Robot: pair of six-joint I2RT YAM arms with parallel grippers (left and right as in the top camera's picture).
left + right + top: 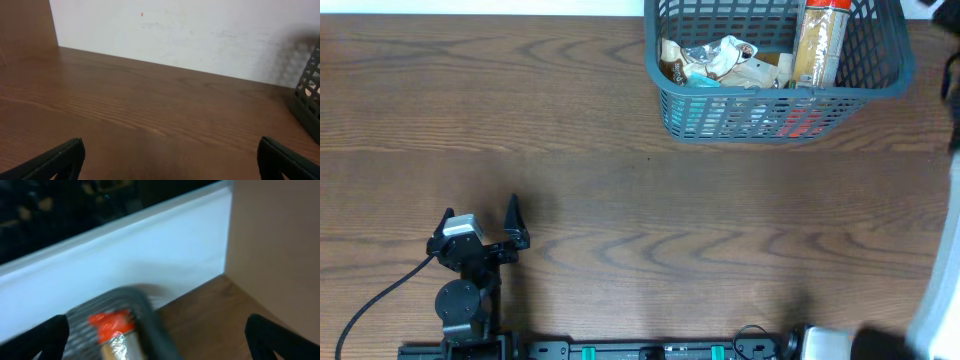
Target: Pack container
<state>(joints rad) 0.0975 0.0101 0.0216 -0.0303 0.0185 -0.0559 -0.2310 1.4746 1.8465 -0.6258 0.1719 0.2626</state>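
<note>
L gripper [480, 213] sits well left of the container [775, 70], on its near side, jaws spread wide w/ nothing between them. The table [620, 150] btwn it and the container is bare wood, so you've lots of room to travel there. The container sits at the far table edge, holding packets [715, 60] and a red-capped tube [820, 40]. No loose items show, so packing looks about done; next prob. just back off. R gripper [155, 325], view blurred, seems near the container's corner, jaws apart, empty. Keep clear of that corner.
</note>
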